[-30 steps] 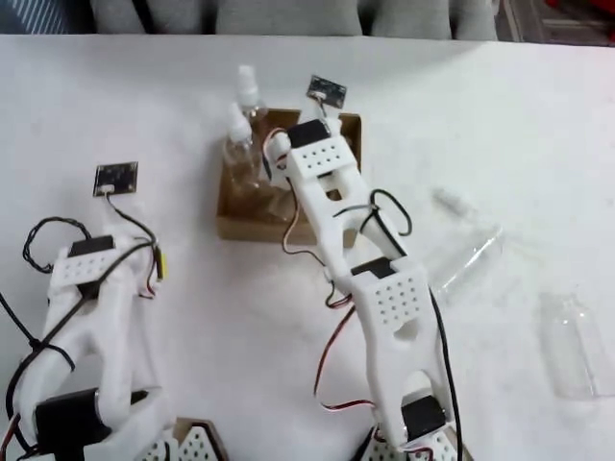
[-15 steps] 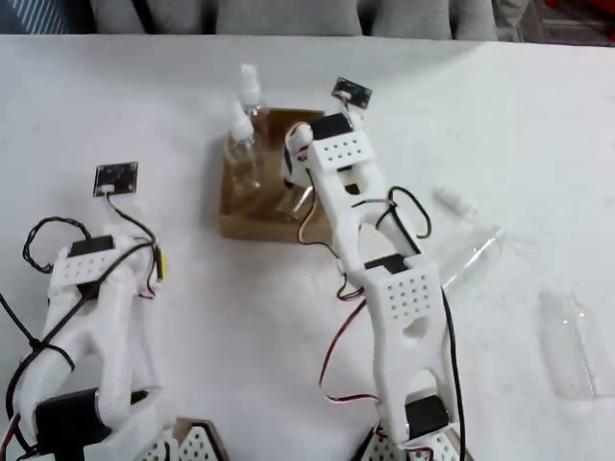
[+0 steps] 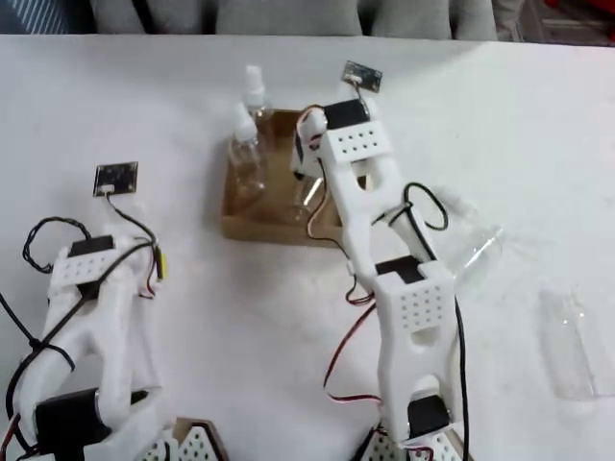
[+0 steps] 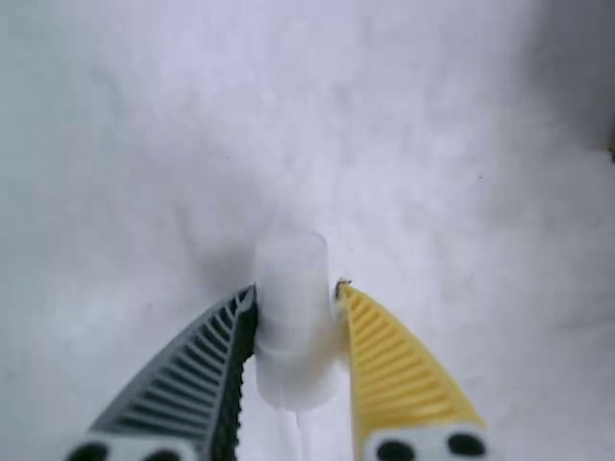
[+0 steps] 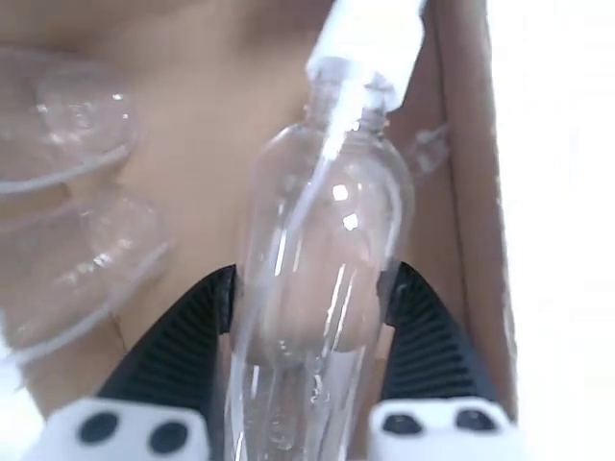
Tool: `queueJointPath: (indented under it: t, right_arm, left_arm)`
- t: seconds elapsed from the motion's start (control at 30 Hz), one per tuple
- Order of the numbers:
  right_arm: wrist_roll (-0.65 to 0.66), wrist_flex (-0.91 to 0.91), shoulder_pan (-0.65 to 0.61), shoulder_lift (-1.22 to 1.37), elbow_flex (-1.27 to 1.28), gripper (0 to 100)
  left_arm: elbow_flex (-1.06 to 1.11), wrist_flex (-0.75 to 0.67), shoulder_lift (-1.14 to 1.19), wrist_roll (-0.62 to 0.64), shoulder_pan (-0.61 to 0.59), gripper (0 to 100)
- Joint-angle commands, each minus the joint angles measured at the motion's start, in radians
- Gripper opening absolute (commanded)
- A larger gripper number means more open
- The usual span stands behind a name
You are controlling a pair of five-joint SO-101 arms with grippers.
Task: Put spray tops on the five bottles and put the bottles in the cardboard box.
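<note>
Step in hand: judging by the layout, the right arm is placing a capped bottle into the cardboard box (image 3: pixel 259 229), which sits mid-table.
Doing it well: I would lower the bottle into the free floor space on the box's right side, away from the two standing bottles (image 3: pixel 245 154). The fingers should part only once the bottle's base or side is resting on the cardboard. Clear plastic is light and slick, so letting go early could let it roll or knock over its neighbours.
Right gripper (image 5: pixel 312 288): its two black fingers are clamped on either side of a clear bottle (image 5: pixel 327 250) and parted only as far as the bottle's width.
Held bottle: it is over the box interior, close to one box wall and leaning rather than upright. A white spray top (image 5: pixel 370 38) is on its neck.
Standing bottles: both are upright with spray tops, along the left side of the box.
Left gripper (image 4: pixel 296 298): it is over bare table well left of the box. Its grey and yellow fingers are pressed against a loose white spray cap (image 4: pixel 290 269).
Loose bottles: one (image 3: pixel 473 252) lies on the table just right of the right arm. Another (image 3: pixel 575 338) lies farther right. I cannot tell whether either has a top.
</note>
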Motion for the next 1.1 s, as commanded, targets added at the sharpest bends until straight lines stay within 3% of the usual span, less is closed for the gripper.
queueJointPath:
  t: [0.0, 0.6, 0.77, 1.07]
  right_arm:
    - [0.026, 0.024, 0.018, -0.105, -0.006, 1.5]
    - [0.155, 0.231, 0.018, -0.288, 0.021, 1.5]
    - [0.222, 0.214, 0.016, -0.387, 0.244, 1.5]
    - [0.336, -0.019, 0.012, -0.773, 0.781, 1.5]
  left_arm:
    - [-0.005, -0.021, -0.045, -0.012, 0.010, 2]
    - [-0.005, -0.021, -0.045, -0.012, 0.010, 2]
    - [-0.005, -0.021, -0.045, -0.012, 0.010, 2]
    - [-0.005, -0.021, -0.045, -0.012, 0.010, 2]
